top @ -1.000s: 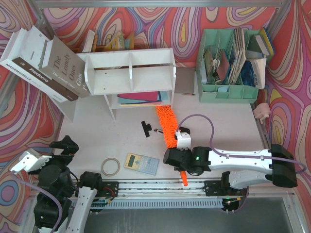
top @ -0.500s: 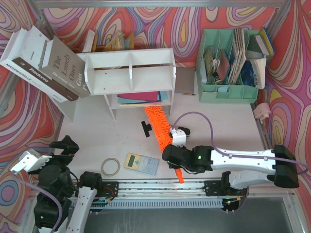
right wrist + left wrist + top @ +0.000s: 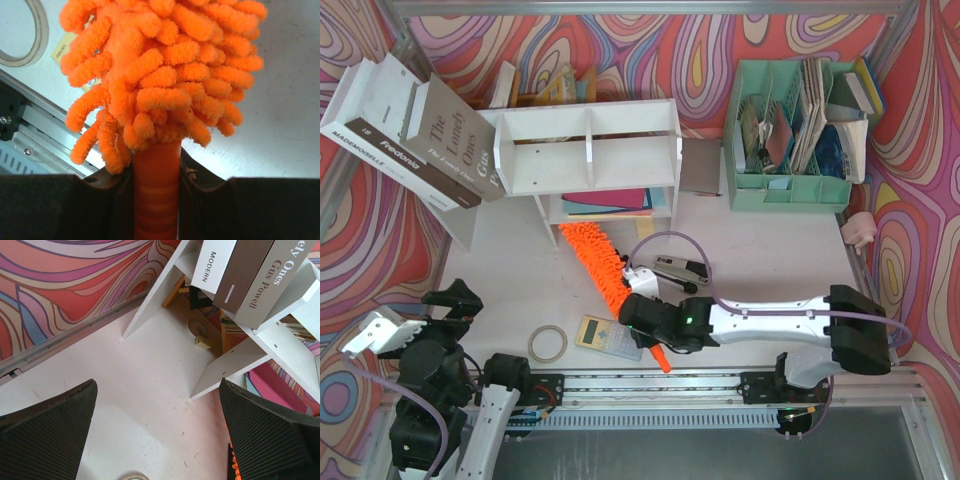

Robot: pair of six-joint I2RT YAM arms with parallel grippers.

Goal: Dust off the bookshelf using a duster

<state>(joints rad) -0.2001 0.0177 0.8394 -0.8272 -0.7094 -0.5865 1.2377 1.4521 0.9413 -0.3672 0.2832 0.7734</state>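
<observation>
While overhead shows duster (image 3: 594, 259), wrist shows grip

Left hand (image 3: 157, 437) wide open, right hand (image 3: 156, 190) clamped tight

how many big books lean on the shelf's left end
3, side by side: Mademoiselle outermost, Fredonia in the middle, The Lonely Ones against the bookshelf. More may be hidden between them.
</observation>
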